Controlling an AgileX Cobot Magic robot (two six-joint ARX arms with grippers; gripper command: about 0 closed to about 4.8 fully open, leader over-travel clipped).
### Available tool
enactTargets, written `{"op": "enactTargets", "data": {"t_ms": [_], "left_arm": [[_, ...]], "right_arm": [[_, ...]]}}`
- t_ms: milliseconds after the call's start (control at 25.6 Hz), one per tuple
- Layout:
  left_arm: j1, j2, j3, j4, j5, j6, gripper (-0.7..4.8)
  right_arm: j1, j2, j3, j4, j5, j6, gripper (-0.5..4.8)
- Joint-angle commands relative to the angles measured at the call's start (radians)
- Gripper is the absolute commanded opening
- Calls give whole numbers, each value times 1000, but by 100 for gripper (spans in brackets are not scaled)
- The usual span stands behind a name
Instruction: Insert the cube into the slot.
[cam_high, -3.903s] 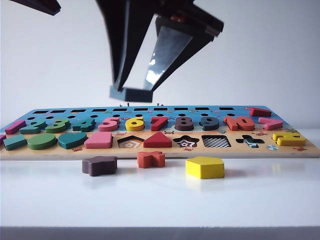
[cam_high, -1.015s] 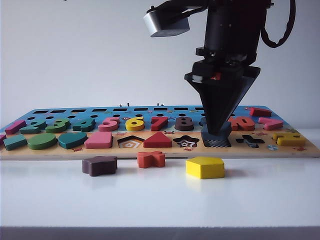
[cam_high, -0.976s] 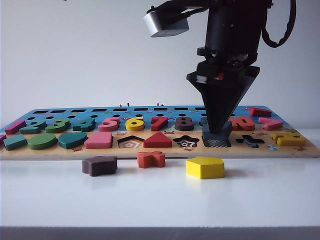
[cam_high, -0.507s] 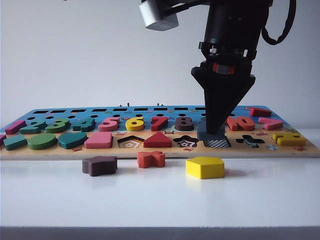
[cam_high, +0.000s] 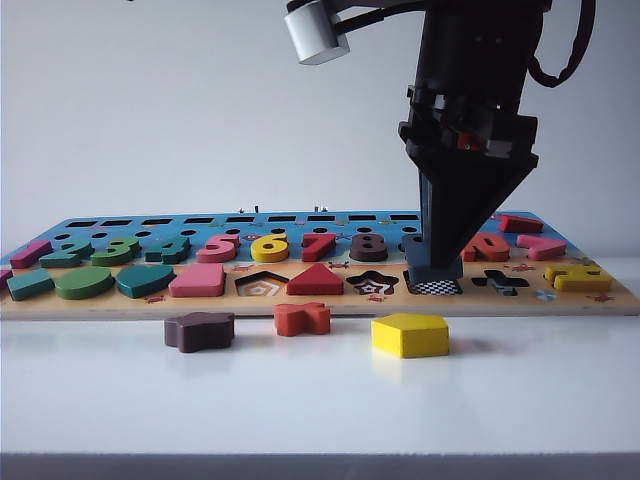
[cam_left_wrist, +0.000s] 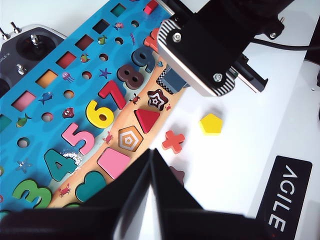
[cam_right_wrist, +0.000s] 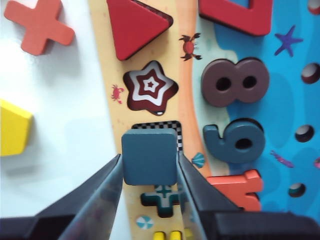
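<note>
- On the bare white worktop (cam_high: 320, 400), nearest the exterior camera, lie three loose pieces: a dark brown star-like block (cam_high: 199, 331), an orange cross (cam_high: 302, 318) and a yellow pentagon block (cam_high: 409, 335). All sit just in front of the puzzle board (cam_high: 100, 305) and are not part of this job.
- The left tool (cam_left_wrist: 150, 172) hangs over the worktop's near side, clear of the board. Its two dark fingers meet at the tips with nothing between them, so it is closed and empty.
- The right tool (cam_right_wrist: 150, 172) points down at the board's front row and is clamped on the cube (cam_right_wrist: 149, 156), one finger on each of two opposite side faces.
- The cube looks like painted wood: stiff, light, not fragile, with smooth faces that I judge could slide under a weak pinch. Flat opposite sides are the sensible hold, as here, leaving the other two edges free to enter.
- The cube sits low over the slot (cam_right_wrist: 174, 131). The wrist view shows checkered floor along one edge and one corner, so it seems offset rather than seated.
- A square in a square hole will likely bind if tilted or turned.
- Farther back stand the brown 8 (cam_right_wrist: 235, 83) and the blue 9 (cam_right_wrist: 234, 140).
</note>
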Motion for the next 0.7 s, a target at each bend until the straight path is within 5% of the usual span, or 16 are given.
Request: {"op": "enactTargets", "data": {"t_ms": [39, 703], "left_arm": [[-1, -2, 3, 7, 0, 7, 17], [-1, -2, 3, 7, 0, 7, 17]], "right_arm": [[1, -6, 6, 22, 14, -44, -6], [0, -6, 5, 32, 11, -39, -5]]}}
